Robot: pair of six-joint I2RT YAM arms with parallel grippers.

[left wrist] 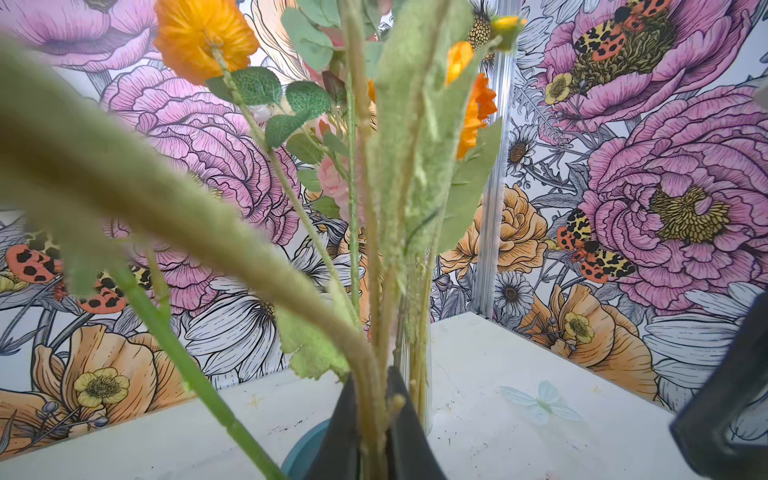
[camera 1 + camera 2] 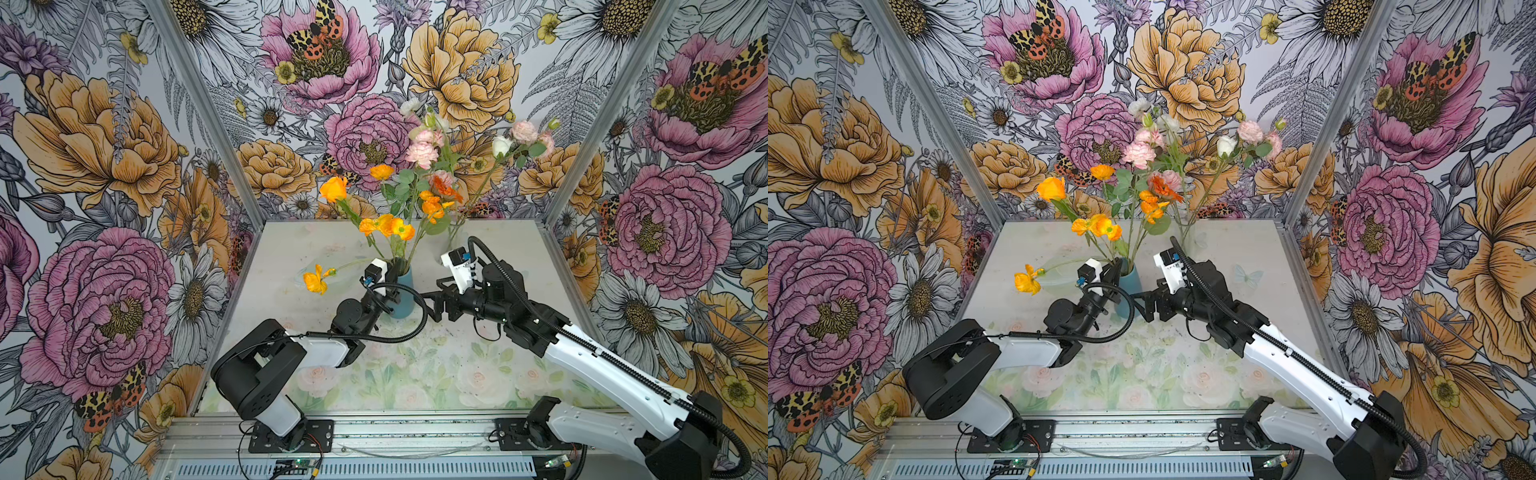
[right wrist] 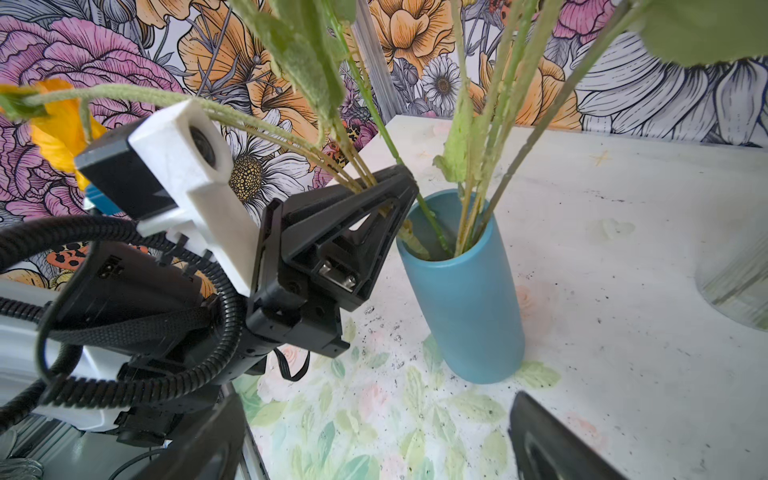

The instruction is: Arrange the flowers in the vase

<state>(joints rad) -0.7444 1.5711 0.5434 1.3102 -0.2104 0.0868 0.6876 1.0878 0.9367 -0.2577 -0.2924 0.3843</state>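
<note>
- Progress looks late: most flowers point(image 2: 386, 224) stand in the blue vase point(image 2: 405, 307) at the middle of the worktop point(image 2: 282, 316). Orange blooms sit low and pink ones higher, with the greenery fanning out of its mouth.
- Left end effector point(image 3: 399, 178) sits at the vase rim, jaws narrow, pinching a few fuzzy stems point(image 3: 328, 168) just above the mouth. The left wrist view shows one stem squeezed between the two fingers point(image 1: 340, 424).
- Lower ends of those stems reach into the vase, so I judge this insertion nearly done, with only the letting go left.
- Their bloom point(image 2: 313, 280) sags out sideways, low and to the left of the vase in both top views, well below the rest. It may want straightening.
- Right end effector point(image 2: 430, 307) stands just beside the vase on its other side, jaws wide, holding nothing.
- Glass vase point(image 2: 453, 241), behind and to the right, holds a few pale flowers point(image 2: 523, 133), white and pink. I cannot tell whether these are meant to move over. If they are, they make up the remaining work.
- No stem lies flat on the worktop, as far as I can see.
</note>
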